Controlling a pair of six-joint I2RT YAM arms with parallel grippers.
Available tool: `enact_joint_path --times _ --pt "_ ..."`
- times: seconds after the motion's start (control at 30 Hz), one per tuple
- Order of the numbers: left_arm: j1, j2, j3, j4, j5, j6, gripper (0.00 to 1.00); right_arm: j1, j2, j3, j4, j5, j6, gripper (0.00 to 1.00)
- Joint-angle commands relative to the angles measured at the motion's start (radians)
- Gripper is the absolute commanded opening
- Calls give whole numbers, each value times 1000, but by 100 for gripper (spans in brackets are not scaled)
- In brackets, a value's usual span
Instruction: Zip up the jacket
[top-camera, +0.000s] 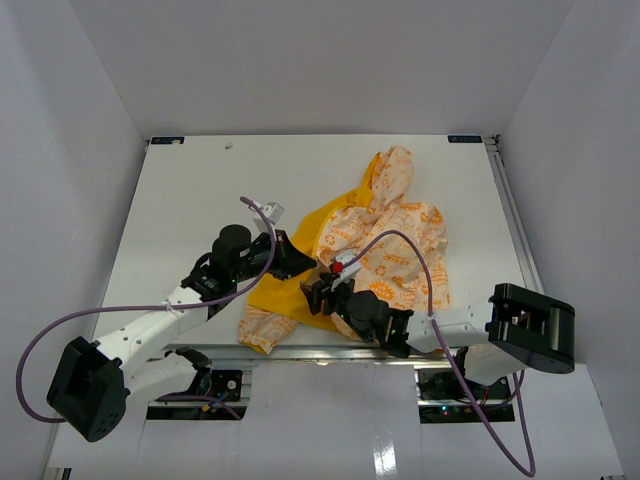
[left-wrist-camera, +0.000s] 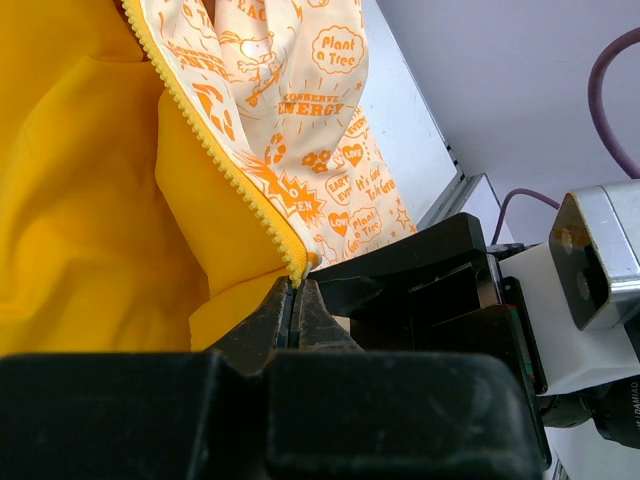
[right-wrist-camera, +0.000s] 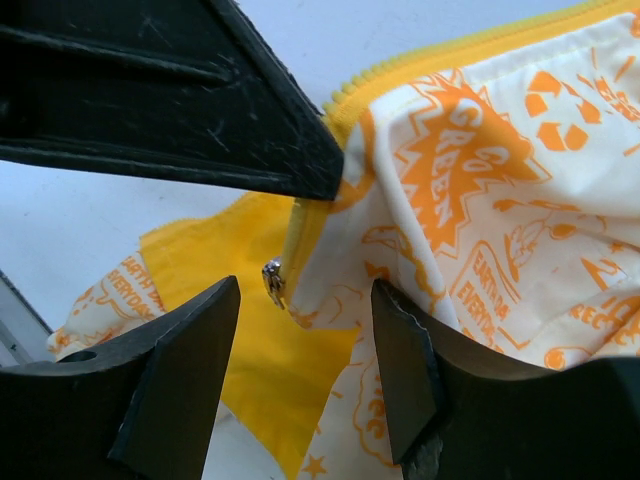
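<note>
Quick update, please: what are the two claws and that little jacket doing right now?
Left gripper shut on the jacket at its zipper edge. Right gripper open, at the zipper pull. Jacket unzipped, lining showing. Nothing blocking.

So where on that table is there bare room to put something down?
Bare: the table to the left of the jacket's far end, its far-left corner, and a right strip beside the jacket. Crowded: near middle, where left gripper and right gripper meet at the jacket.

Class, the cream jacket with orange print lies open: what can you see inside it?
Inside the soft cream-white, orange-printed jacket: plain bright yellow lining and a yellow zipper edge. Whatever lies beneath the fabric is covered.
</note>
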Motion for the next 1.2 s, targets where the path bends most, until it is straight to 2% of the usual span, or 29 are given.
enact_joint_path --times 0.0,0.27,0.5,0.77,1.03,1.17 --pt "-5 -22 -16 67 51 -42 0 -8 20 -13 150 -32 -40 63" --pt "-5 -42 -20 82 73 -62 0 -37 23 -88 283 -115 -70 61" --pt "-5 -46 -43 135 111 -98 0 -58 31 -126 381 -212 -112 55" --pt "-5 -30 -57 168 133 -108 0 -60 40 -166 497 -285 -141 41" --pt "-5 -36 -73 203 157 -132 0 -61 71 -163 549 -296 -144 38" --pt "-5 -38 -77 205 159 -136 0 -63 72 -176 582 -297 -144 21"
